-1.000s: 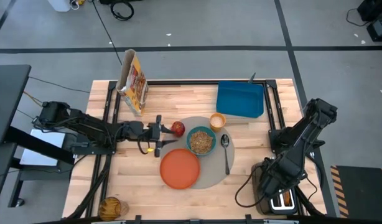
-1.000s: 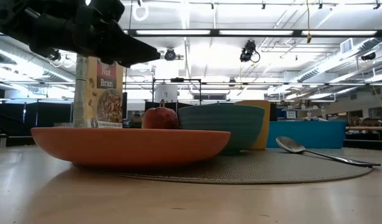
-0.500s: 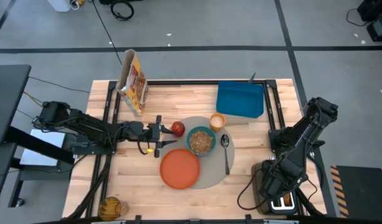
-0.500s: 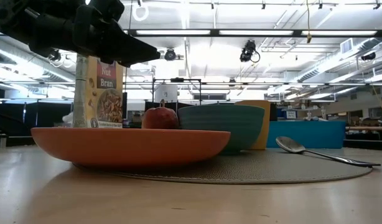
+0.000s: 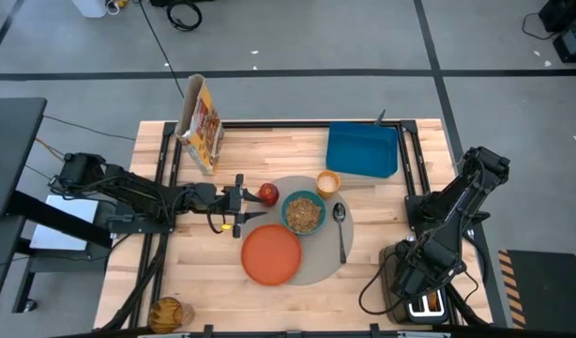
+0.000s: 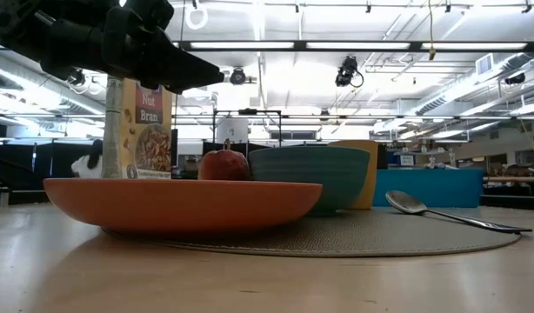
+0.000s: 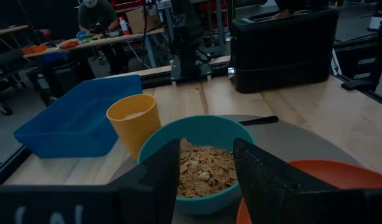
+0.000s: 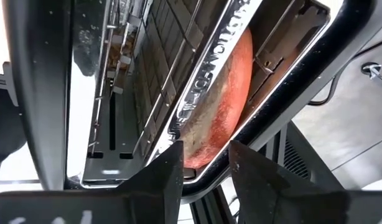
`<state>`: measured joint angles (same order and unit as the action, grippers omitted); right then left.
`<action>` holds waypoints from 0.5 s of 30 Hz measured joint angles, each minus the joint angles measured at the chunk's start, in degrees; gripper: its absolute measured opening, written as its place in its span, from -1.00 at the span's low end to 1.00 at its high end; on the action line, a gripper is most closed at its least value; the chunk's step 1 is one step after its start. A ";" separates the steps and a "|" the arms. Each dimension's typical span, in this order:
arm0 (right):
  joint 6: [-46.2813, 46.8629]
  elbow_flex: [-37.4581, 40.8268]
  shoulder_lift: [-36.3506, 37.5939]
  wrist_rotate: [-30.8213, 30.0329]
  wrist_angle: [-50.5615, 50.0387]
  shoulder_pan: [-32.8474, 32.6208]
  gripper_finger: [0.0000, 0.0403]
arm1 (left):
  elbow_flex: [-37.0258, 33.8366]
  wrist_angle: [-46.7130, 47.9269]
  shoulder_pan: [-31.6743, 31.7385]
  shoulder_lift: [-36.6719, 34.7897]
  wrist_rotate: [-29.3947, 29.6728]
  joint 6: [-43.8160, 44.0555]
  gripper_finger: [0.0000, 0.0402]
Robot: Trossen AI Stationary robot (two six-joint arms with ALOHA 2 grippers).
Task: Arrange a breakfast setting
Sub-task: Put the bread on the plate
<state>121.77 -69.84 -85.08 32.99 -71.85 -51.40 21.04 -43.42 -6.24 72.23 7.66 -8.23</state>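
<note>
you see an orange plate [image 5: 270, 254] on a grey woven mat [image 5: 318, 266], beside a teal bowl [image 5: 304, 212] of tan flakes. the cup [image 5: 327, 183] is orange-yellow, the apple [image 5: 267, 193] red, the spoon [image 5: 340, 224] silver. the tray [image 5: 363, 150] is blue, the cereal box [image 5: 202, 123] yellow and red with a bowl picture. the toaster [image 5: 417, 289] is black, its bread [image 8: 217, 99] reddish-brown. the table [image 5: 194, 272] is pale striped wood.
</note>
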 joint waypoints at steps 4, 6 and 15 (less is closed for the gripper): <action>0.90 0.04 0.00 0.06 0.21 -0.20 -0.32 | 0.02 0.03 0.00 0.00 0.00 0.00 -0.21; 1.54 0.91 0.00 0.43 1.02 -0.44 -0.32 | 0.02 0.10 0.00 0.00 0.00 0.01 -0.21; 0.09 3.85 0.11 2.03 5.03 -0.70 -0.34 | 0.02 0.58 0.00 0.02 0.00 -0.51 -0.21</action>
<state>121.86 -66.00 -84.97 35.02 -66.82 -52.10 21.06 -42.84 -6.24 72.25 7.66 -8.74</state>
